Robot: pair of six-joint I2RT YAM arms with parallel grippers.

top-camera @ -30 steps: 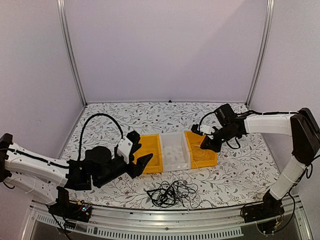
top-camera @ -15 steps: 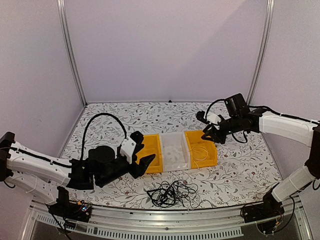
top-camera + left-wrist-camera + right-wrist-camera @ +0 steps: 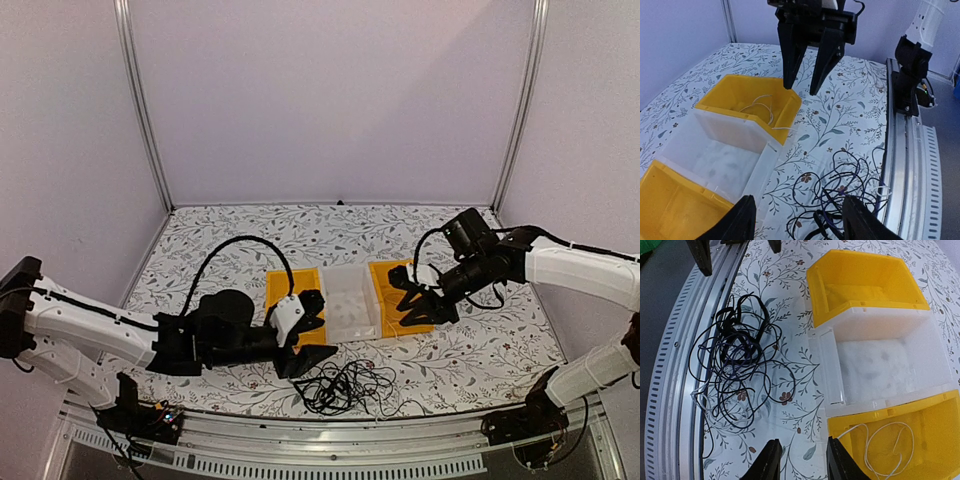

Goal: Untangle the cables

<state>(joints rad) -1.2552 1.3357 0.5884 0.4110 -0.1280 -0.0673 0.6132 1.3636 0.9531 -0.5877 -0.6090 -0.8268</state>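
Hovering the left gripper, released and empty, just beside the cables lying tangled near the front rail. Holding the right gripper, likewise spread, above the bin with a white cable. Risking, by biting mid-knot, dragging the whole clump over the rail or tightening loops.

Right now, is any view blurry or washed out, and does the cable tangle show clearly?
Top external: even soft light, the cable tangle small, strands hard to separate. Right wrist: crisp, clear bin slightly washed out. Left wrist: tangle sharp, its own jaws at the bottom edge soft.
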